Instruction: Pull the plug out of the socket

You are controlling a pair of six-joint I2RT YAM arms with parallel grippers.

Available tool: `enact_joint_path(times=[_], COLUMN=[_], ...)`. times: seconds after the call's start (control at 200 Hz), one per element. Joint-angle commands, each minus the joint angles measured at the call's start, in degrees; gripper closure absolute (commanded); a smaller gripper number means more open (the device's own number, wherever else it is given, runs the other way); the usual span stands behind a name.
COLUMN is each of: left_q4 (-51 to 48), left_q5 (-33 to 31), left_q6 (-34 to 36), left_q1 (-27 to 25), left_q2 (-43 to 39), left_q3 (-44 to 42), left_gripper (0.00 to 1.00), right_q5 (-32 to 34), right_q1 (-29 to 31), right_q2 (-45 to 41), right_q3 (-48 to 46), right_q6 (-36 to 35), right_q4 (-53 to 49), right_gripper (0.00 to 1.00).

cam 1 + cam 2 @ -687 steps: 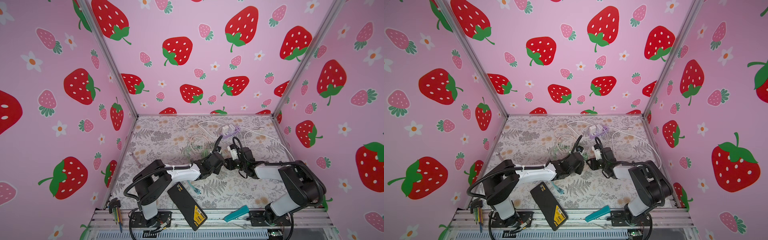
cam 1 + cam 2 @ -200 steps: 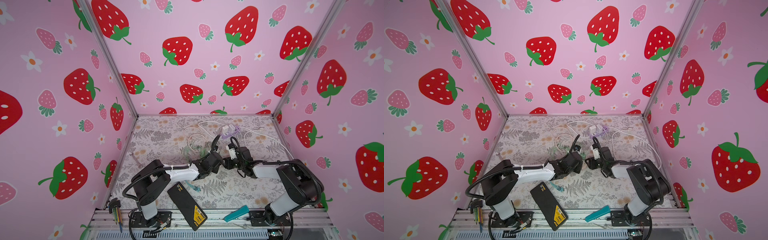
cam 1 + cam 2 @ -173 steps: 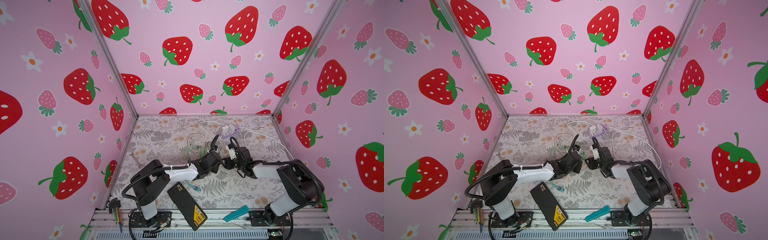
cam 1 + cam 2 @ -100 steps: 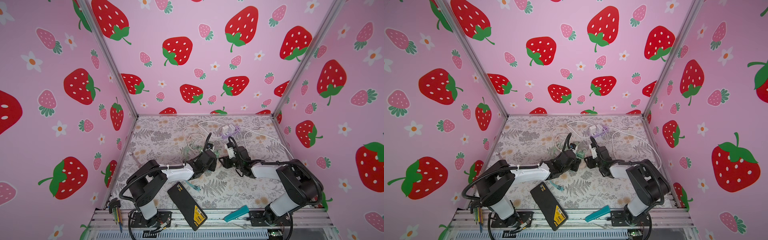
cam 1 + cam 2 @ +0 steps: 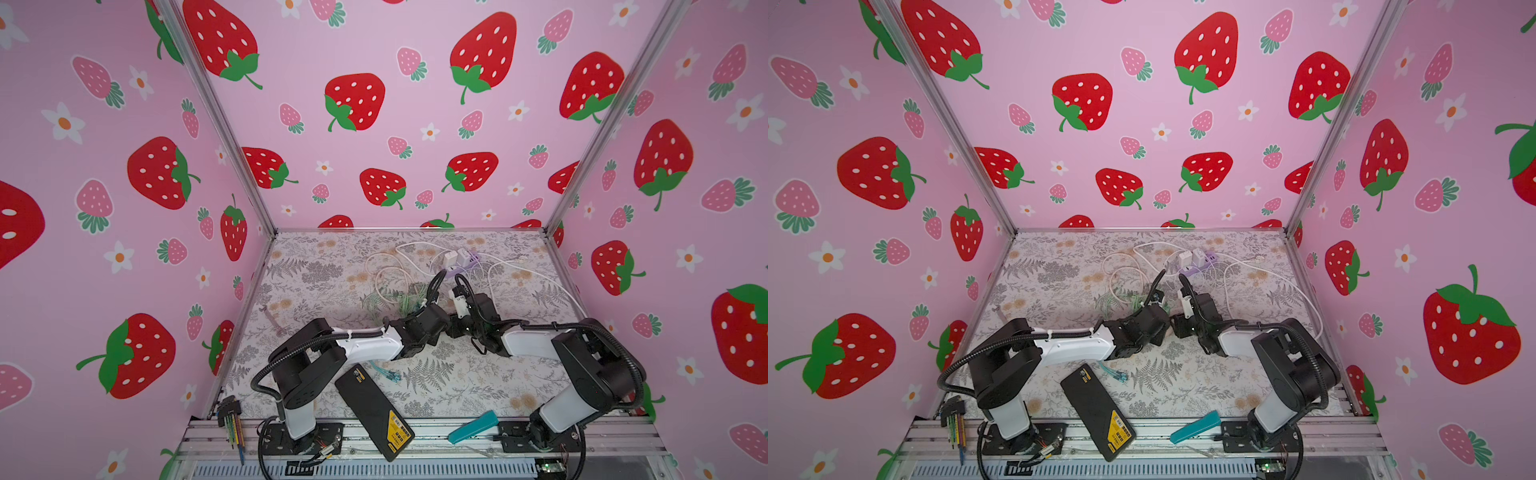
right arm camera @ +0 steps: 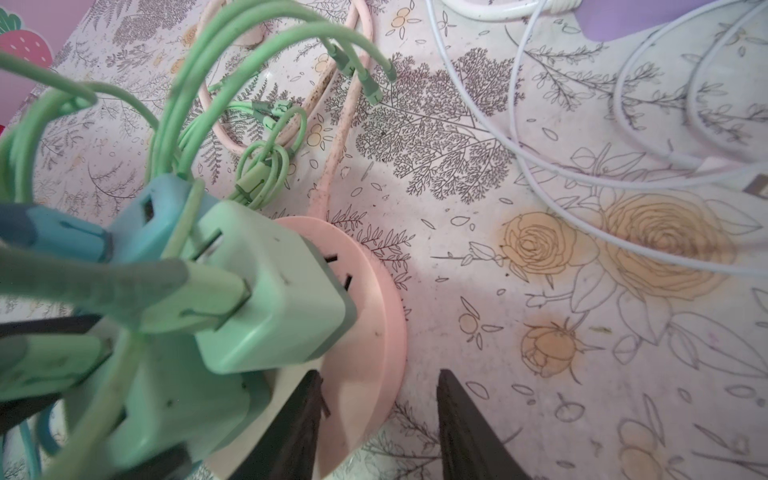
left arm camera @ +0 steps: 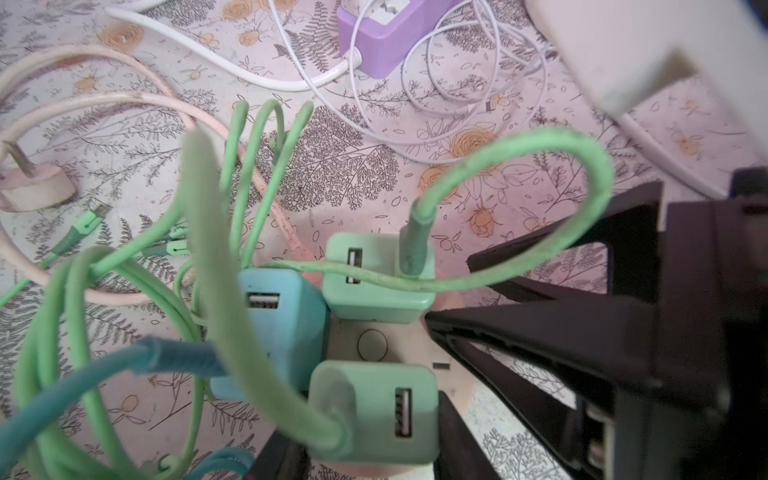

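Note:
A round pink socket [image 6: 374,311] lies on the flowered mat with three USB plugs in its top. In the left wrist view these are a mint green plug [image 7: 374,411], a second green plug [image 7: 374,278] and a blue plug [image 7: 274,324]. My left gripper [image 7: 370,432] is shut on the nearer green plug, one black finger [image 7: 453,432] against each side. My right gripper [image 6: 378,382] straddles the socket's rim with its jaws apart. One finger [image 6: 303,415] lies on the socket's top, the other stands on the mat just off the rim. In both top views the two grippers [image 5: 436,322] [image 5: 1177,324] meet mid-mat and hide the socket.
Green cables [image 5: 399,297] loop from the plugs. A purple power strip [image 5: 461,264] with white chargers and white cables [image 5: 519,274] lies behind. A pink cord plug [image 7: 33,191] lies nearby. At the front lie a black device [image 5: 374,411], a teal tool [image 5: 473,427] and hex keys [image 5: 230,419].
Over the last second both grippers shifted together a little toward the far left, then came back. The hold on the green plug and the stance over the socket look the same.

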Motion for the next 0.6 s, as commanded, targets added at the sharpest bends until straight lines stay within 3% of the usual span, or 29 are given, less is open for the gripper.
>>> enact_joint_path(times=[0.0,0.41,0.591], left_q4=[0.7,12.2,11.3], left_q5=[1.5,15.0,15.5], left_q6=[-0.5,-8.9,-8.7], left_q1=[-0.2,5.7,5.9], left_q2=[2.0,-4.0,-3.9], left_q3=[1.3,-7.9,-7.2], left_gripper=[0.78,0.78,0.79], right_q5=[0.1,0.8,0.8], right_q1=[2.3,2.3,2.4], right_q2=[3.9,4.3,4.3], right_q3=[-1.1,-0.8,-0.6], right_q6=[-1.7,-1.7,-1.7], right_q4=[-11.2,-11.6,-11.8], right_gripper=[0.53,0.53,0.54])
